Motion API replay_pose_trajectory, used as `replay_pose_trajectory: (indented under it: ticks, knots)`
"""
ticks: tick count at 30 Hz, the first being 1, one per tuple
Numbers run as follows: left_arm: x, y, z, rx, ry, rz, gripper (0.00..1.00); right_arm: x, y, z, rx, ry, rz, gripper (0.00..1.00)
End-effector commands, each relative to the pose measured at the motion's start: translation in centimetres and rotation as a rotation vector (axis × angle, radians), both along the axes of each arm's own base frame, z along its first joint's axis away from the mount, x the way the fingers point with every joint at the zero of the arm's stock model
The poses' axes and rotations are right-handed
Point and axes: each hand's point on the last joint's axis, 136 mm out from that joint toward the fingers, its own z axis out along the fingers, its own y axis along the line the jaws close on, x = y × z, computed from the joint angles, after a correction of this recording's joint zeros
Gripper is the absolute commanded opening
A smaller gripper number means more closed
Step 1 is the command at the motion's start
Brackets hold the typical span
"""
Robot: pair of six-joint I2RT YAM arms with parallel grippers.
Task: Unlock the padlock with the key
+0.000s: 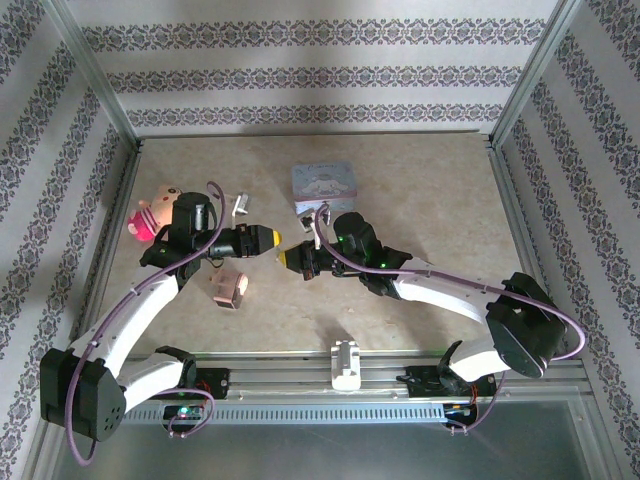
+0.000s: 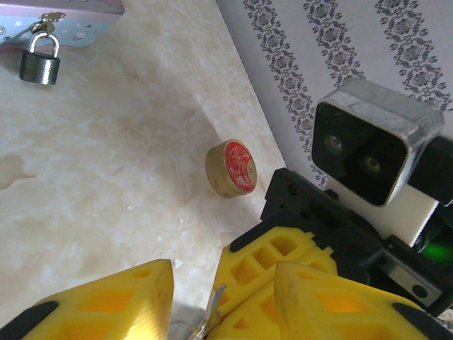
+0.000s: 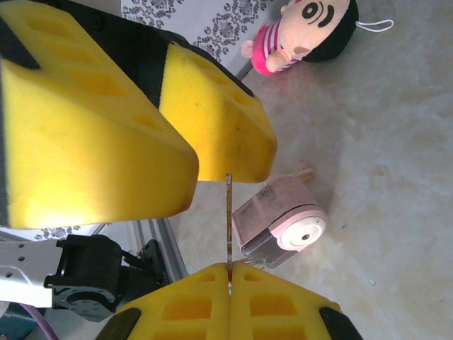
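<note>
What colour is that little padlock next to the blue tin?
Dark grey body, silvery shackle; the padlock shows best in the left wrist view.

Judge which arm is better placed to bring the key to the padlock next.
Probably right: the right gripper has its jaws shut on the key, while the left gripper has its jaws apart, holding nothing.

Bright, even light, soft shadows, mild sheen on the table (image 2: 106, 212), blurry foreground in wrist views
</note>
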Motion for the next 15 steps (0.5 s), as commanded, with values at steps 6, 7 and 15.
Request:
replay_pose_trajectory:
  ticks: [6, 7, 15]
  knots:
    - [-0.4, -1.1, 0.7, -0.019, -0.057, -0.064, 0.36, -0.1, 0.0, 1.0, 0.053, 0.010, 0.023, 0.00]
    - [-0.5, -1.2, 0.6, -0.018, -0.055, -0.067, 0.36, 0.0, 0.0, 1.0, 0.056, 0.009, 0.021, 0.00]
    - [-0.6, -1.7, 0.1, -0.016, -0.037, -0.082, 0.17, 0.1, 0.1, 1.1, 0.060, 0.014, 0.020, 0.00]
